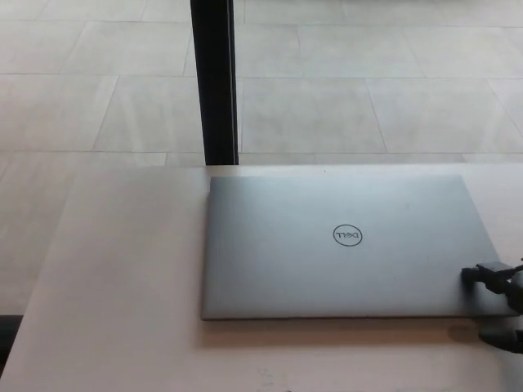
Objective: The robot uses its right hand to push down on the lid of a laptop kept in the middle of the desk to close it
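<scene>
A silver laptop lies in the middle of the pale desk. Its lid is flat down and a round logo faces up. My right hand shows only partly at the picture's right edge, by the laptop's near right corner. One black finger rests over the lid's corner, and the thumb sits lower, off the laptop above the desk. The fingers are apart and hold nothing. My left hand is out of the picture.
A black vertical post stands just behind the desk's far edge, near the laptop's back left corner. Beyond it lies a light tiled floor. The desk's left edge runs down the picture's left side.
</scene>
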Robot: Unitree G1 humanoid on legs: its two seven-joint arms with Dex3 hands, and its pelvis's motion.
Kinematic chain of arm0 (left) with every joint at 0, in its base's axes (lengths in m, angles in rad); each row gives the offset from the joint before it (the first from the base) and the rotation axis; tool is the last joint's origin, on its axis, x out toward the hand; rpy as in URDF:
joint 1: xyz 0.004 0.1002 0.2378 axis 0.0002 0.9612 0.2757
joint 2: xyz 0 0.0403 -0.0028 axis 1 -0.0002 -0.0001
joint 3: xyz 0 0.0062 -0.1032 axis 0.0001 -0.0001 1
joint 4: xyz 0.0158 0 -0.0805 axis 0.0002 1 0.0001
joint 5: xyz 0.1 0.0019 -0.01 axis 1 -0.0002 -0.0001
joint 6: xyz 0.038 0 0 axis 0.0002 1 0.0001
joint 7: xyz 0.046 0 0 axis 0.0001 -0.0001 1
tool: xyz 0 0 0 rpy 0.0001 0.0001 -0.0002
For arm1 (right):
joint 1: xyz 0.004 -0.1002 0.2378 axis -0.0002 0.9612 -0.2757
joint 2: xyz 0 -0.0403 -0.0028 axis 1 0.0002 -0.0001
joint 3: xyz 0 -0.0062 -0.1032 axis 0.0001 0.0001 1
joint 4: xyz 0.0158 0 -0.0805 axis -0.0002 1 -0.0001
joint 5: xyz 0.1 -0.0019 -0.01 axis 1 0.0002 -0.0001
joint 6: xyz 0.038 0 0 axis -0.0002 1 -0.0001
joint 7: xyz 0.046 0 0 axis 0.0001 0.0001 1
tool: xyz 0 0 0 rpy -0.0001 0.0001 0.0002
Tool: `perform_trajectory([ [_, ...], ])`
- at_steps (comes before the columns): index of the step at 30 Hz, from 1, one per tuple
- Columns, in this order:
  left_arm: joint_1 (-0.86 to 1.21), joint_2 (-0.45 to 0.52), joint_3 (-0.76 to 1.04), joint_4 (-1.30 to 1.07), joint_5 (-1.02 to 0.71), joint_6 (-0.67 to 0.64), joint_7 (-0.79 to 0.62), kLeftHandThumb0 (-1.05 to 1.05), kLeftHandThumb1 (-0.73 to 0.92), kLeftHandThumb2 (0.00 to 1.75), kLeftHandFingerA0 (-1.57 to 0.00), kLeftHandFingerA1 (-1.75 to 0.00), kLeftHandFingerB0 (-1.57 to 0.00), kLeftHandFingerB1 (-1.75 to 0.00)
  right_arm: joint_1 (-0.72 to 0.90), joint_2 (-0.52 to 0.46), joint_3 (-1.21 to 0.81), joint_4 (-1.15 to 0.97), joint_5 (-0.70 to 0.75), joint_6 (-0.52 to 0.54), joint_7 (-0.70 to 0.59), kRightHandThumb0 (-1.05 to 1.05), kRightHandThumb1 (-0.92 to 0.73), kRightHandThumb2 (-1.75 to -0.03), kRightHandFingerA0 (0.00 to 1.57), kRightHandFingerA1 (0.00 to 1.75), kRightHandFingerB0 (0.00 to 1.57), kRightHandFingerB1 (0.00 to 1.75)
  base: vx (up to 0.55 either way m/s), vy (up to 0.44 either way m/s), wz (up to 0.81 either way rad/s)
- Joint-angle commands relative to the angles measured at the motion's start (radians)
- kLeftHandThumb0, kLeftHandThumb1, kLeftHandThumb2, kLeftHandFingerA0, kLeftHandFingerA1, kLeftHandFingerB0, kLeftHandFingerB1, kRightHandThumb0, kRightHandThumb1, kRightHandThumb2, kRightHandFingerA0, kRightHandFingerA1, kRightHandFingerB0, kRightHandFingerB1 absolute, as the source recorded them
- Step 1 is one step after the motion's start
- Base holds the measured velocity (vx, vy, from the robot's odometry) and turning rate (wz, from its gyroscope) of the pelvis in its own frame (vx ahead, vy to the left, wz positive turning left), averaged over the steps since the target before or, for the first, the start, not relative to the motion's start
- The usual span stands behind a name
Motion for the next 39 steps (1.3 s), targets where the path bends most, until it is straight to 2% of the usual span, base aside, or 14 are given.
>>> perform_trajectory([
  [1, 0.009, 0.021, -0.009, 0.002, -0.018, -0.013, 0.009, -0.90, 0.76, 0.94, -0.52, -0.69, -0.43, -0.54, 0.065, -0.017, -0.068, 0.001, 0.062, -0.014, 0.137, -0.80, -0.92, -0.72, 0.27, 0.54, 0.31, 0.34, 0.00, 0.000, 0.00],
  [2, 0.009, 0.021, -0.006, 0.002, -0.022, -0.014, 0.011, -0.85, 0.92, 0.72, -0.53, -0.66, -0.47, -0.50, 0.072, -0.024, -0.103, -0.018, 0.097, -0.027, 0.153, -0.78, -0.92, -0.69, 0.29, 0.55, 0.32, 0.35, 0.00, 0.000, 0.00],
  [3, 0.007, 0.022, -0.007, 0.002, -0.022, -0.011, 0.018, -0.90, 0.75, 0.93, -0.54, -0.69, -0.44, -0.55, 0.078, -0.034, -0.128, -0.042, 0.116, -0.031, 0.165, -0.77, -0.92, -0.71, 0.31, 0.52, 0.34, 0.35, 0.00, 0.000, 0.00],
  [16, 0.016, 0.037, -0.013, -0.001, -0.019, -0.012, -0.001, -0.87, 0.92, 0.73, -0.50, -0.65, -0.45, -0.49, 0.190, -0.133, -0.757, -0.215, 0.539, -0.100, 0.206, -0.75, -0.92, -0.69, 0.47, 0.54, 0.41, 0.44, 0.00, 0.000, 0.00],
  [20, 0.018, 0.037, -0.016, 0.002, -0.013, -0.009, 0.017, -0.84, 0.92, 0.72, -0.56, -0.65, -0.49, -0.49, 0.243, -0.111, -1.057, -0.236, 0.711, 0.024, 0.198, -0.74, -0.91, -0.66, 0.47, 0.66, 0.45, 0.48, 0.00, 0.000, 0.00],
  [21, 0.019, 0.037, -0.015, -0.001, -0.014, -0.008, 0.020, -0.84, 0.92, 0.72, -0.55, -0.66, -0.49, -0.48, 0.256, -0.110, -1.115, -0.221, 0.709, 0.030, 0.157, -0.79, -0.74, -0.92, 0.49, 0.74, 0.41, 0.59, 0.00, 0.000, 0.00],
  [24, 0.022, 0.036, -0.016, -0.004, -0.014, -0.012, 0.009, -0.86, 0.92, 0.73, -0.51, -0.65, -0.46, -0.48, 0.280, -0.076, -1.259, -0.261, 0.732, 0.207, 0.091, -0.83, -0.91, -0.67, 0.56, 0.75, 0.47, 0.52, 0.00, 0.000, 0.00],
  [31, 0.016, 0.034, -0.010, 0.002, -0.020, -0.006, 0.013, -0.84, 0.92, 0.73, -0.51, -0.64, -0.47, -0.49, 0.373, 0.017, -1.514, -0.179, 0.779, 0.256, -0.089, -0.75, -0.92, -0.70, 0.47, 1.12, 0.30, 0.68, 0.00, 0.000, 0.00],
  [32, 0.017, 0.034, -0.011, 0.003, -0.019, -0.008, 0.012, -0.86, 0.92, 0.73, -0.51, -0.63, -0.47, -0.47, 0.385, 0.047, -1.553, -0.164, 0.810, 0.265, -0.122, -0.71, -0.91, -0.70, 0.40, 1.39, 0.20, 0.65, 0.00, 0.000, 0.00],
  [35, 0.020, 0.027, -0.012, 0.005, -0.018, -0.014, 0.002, -0.86, 0.92, 0.73, -0.50, -0.64, -0.45, -0.48, 0.436, 0.109, -1.643, -0.045, 0.887, 0.253, -0.169, -0.71, -0.92, -0.71, 0.22, 1.11, 0.03, 0.44, 0.00, 0.000, 0.00],
  [36, 0.021, 0.027, -0.012, 0.006, -0.019, -0.014, -0.002, -0.86, 0.92, 0.73, -0.52, -0.65, -0.46, -0.48, 0.445, 0.126, -1.659, -0.008, 0.902, 0.248, -0.182, -0.71, -0.77, -1.07, 0.35, 0.87, 0.02, 0.47, 0.00, 0.000, 0.00],
  [37, 0.021, 0.027, -0.012, 0.007, -0.019, -0.015, -0.001, -0.86, 0.92, 0.73, -0.52, -0.65, -0.46, -0.48, 0.443, 0.130, -1.666, -0.001, 0.901, 0.249, -0.185, -0.71, -0.77, -1.07, 0.35, 0.87, 0.02, 0.47, 0.00, 0.000, 0.00],
  [38, 0.021, 0.027, -0.011, 0.006, -0.020, -0.014, -0.001, -0.86, 0.92, 0.73, -0.52, -0.65, -0.46, -0.49, 0.441, 0.143, -1.679, 0.008, 0.912, 0.247, -0.200, -0.77, -0.92, -0.69, 0.21, 1.20, 0.00, 0.60, 0.00, 0.000, 0.00],
  [39, 0.022, 0.028, -0.014, 0.002, -0.017, -0.013, 0.002, -0.85, 0.92, 0.74, -0.52, -0.64, -0.45, -0.48, 0.423, 0.161, -1.729, 0.044, 0.955, 0.264, -0.253, -0.79, -0.72, -1.13, 0.55, 1.09, 0.02, 0.43, 0.00, 0.000, 0.00],
])
